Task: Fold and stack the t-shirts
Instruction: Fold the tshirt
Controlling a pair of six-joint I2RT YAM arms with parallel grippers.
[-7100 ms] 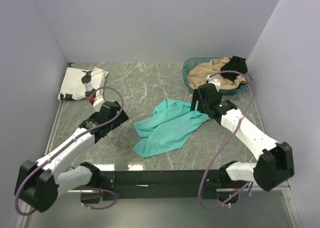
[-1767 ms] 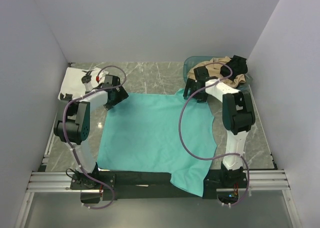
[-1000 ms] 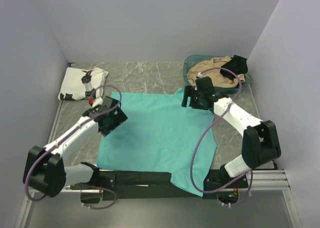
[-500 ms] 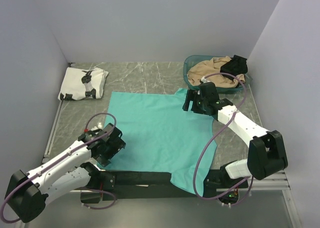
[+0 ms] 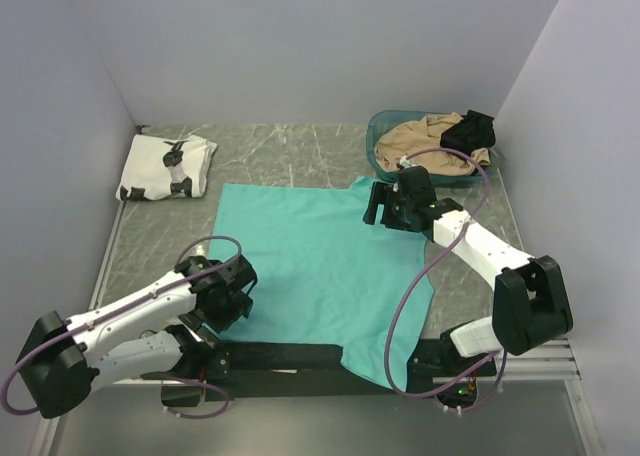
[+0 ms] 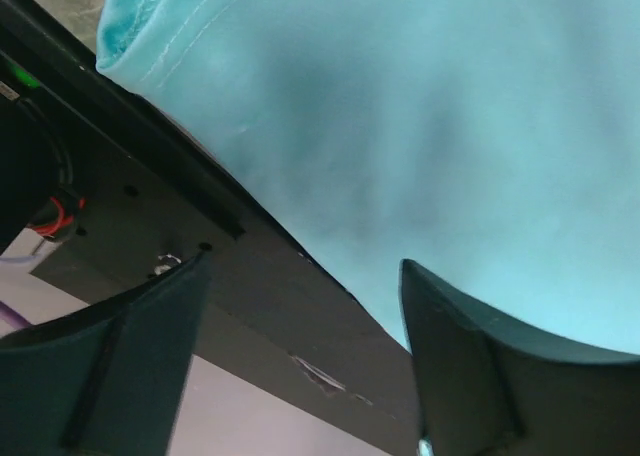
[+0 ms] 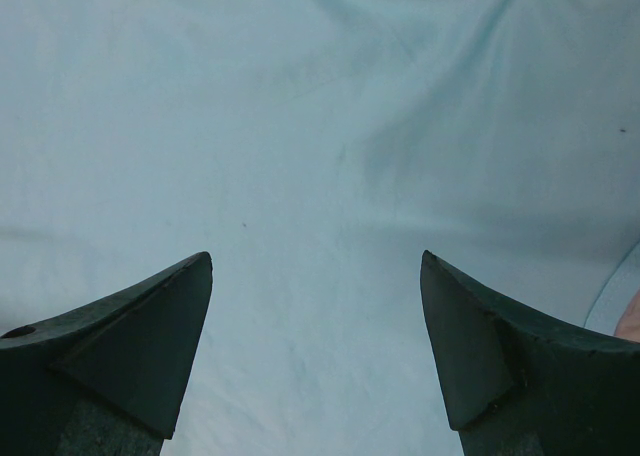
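T-shirts first: the plain teal short-sleeved cloth tee (image 5: 320, 266) is spread out flat across the middle of the grey-green marbled table (image 5: 290, 151). Its near right corner is draped over the near edge, past the black base rail (image 5: 280, 356). The white folded tee with black printed figures (image 5: 165, 166) is parked in the far left corner, well apart from the teal one. Over at the far right, a see-through teal plastic basket (image 5: 379, 136) is seen with a crumpled tan garment (image 5: 420, 141) and a small black garment (image 5: 470, 131) piled in it.

The left gripper (image 5: 232, 298) is found at the near left corner of the teal tee, right by the table's near edge. In the left wrist view its dark fingers (image 6: 140, 346) are spread wide with nothing pinched between them. The hemmed edge of the teal cloth is seen just past the fingertips, next to the black rail.

The right gripper (image 5: 380, 204) is held over the far right part of the teal tee, near the basket. From the right wrist camera its fingers (image 7: 120, 356) are also seen spread wide apart, and only smooth teal fabric with a few soft wrinkles is framed between them. Whether the left set of fingertips is touching the cloth can't be told.
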